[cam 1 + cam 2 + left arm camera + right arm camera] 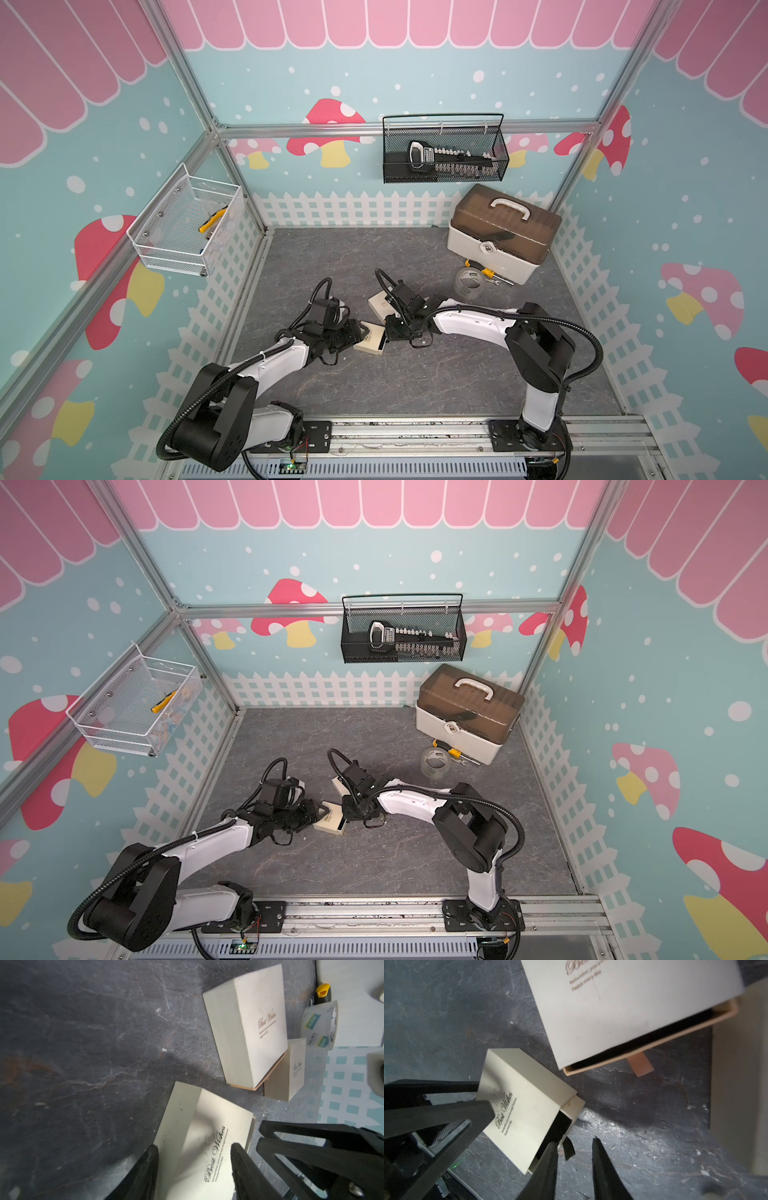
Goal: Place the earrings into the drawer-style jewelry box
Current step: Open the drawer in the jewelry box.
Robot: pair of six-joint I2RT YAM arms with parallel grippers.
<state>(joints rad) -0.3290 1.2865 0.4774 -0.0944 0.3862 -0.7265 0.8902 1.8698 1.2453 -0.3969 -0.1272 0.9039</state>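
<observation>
The jewelry box [525, 1109] is clamped by the left tool [194, 1145], seemingly so its drawer [572, 1105] (barely out) can be drawn by the right tool [574, 1140], held open at the box's tab [569, 1150].

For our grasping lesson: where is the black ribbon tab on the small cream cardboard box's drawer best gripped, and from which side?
Pinch the black ribbon tab across its flat faces, coming from the cream drawer's pulled-out end: it sticks out there, thin and loose.
</observation>
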